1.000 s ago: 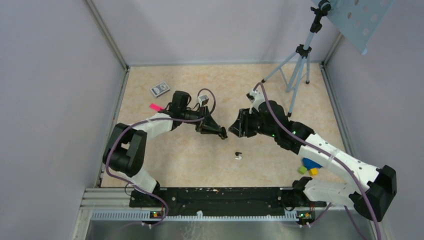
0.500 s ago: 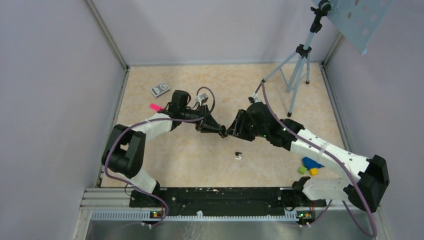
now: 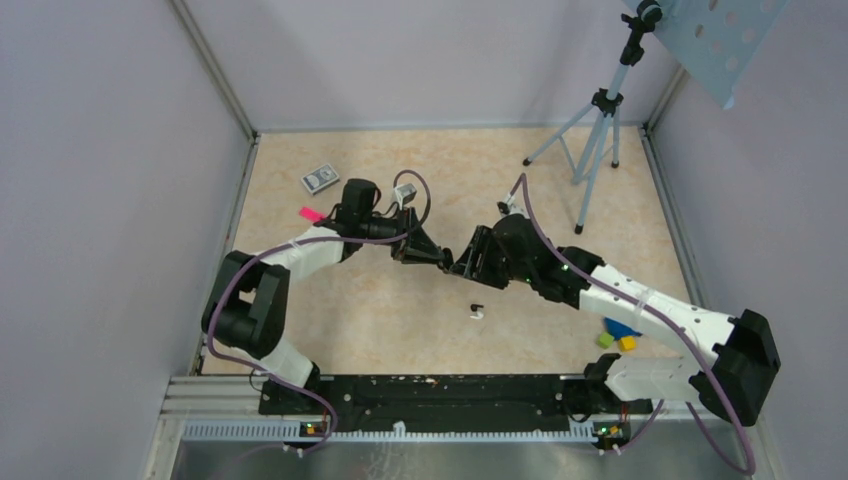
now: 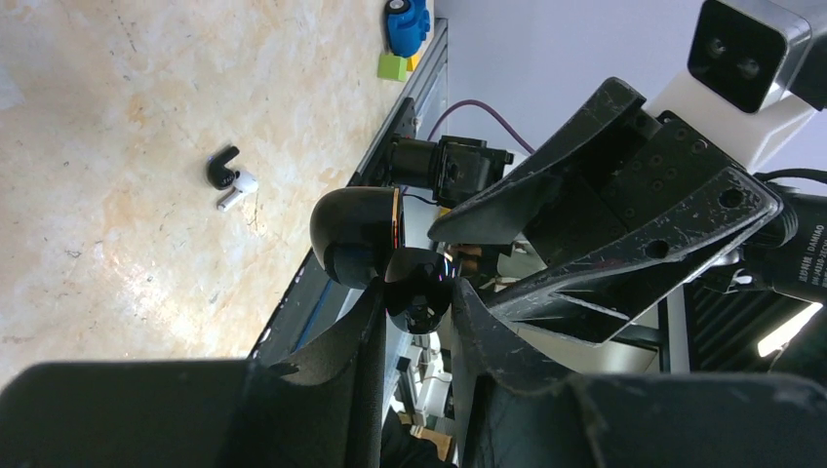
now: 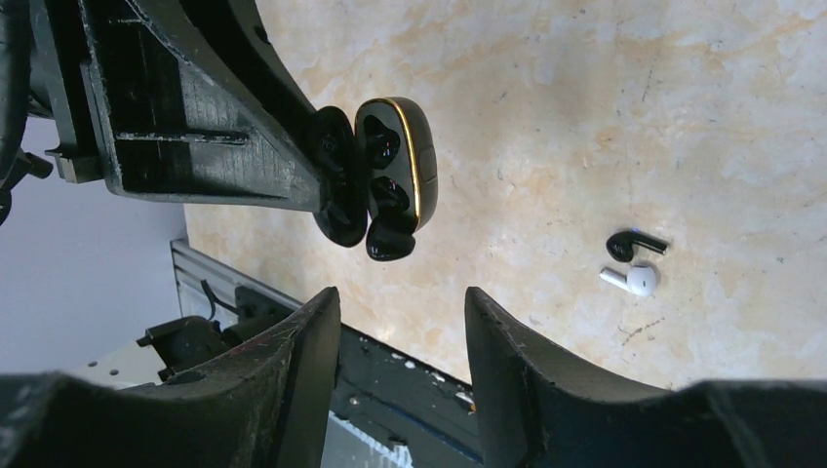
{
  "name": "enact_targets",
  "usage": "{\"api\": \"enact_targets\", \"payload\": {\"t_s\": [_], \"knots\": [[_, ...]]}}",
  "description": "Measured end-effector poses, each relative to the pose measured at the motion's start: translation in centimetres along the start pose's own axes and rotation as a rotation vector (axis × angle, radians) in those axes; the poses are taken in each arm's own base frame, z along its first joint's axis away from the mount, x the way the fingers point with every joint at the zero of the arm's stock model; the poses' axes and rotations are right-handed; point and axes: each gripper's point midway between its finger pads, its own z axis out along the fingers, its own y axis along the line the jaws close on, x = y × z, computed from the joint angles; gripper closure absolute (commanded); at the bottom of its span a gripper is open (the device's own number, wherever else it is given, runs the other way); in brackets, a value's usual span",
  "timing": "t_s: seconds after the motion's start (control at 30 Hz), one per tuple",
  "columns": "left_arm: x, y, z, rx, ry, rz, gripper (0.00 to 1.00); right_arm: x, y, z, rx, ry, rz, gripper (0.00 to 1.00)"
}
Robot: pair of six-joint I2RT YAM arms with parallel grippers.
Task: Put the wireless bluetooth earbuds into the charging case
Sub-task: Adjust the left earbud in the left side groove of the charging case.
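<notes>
**A:** Where is the charging case [image 5: 395,166]?

**B:** Lifted off the desk [image 3: 400,320]. The left gripper [image 4: 417,292] is almost closed on it, and the lid is swung open towards the right gripper [image 5: 400,297]. That one waits just beside the case, fingers about half apart, holding nothing.

**A:** And the earbuds?

**B:** A black earbud [image 5: 634,244] and a white earbud [image 5: 632,281] lie on the desk below the case, on its arm-base side. They are touching or nearly so.

**A:** How will they handle?

**B:** I'd judge them featherlight, hard and glossy, so they could easily squirt out of a pinch. I'd grip across the bulbous head, leaving the stem free to enter its socket. Closing on one will probably nudge the other. The case is smooth too and may twist when pressed.

**A:** Room to move?

**B:** There is bare desk all round the pair. The rail [image 3: 430,390] and the coloured blocks [image 3: 620,335] sit well apart from the case. The tight spot is at the case itself, where the grippers nearly meet.
</notes>
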Motion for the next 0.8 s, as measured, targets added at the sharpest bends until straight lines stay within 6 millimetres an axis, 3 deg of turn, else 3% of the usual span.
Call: {"api": "enact_targets", "payload": {"t_s": [0.53, 0.8], "knots": [[0.3, -0.4, 0.2, 0.009, 0.012, 0.015, 1.00, -0.6, 1.0, 0.6, -0.050, -0.030, 0.005, 0.64], [0.4, -0.4, 0.3, 0.010, 0.015, 0.016, 1.00, 0.1, 0.2, 1.7, -0.019, -0.009, 0.012, 0.69]]}}
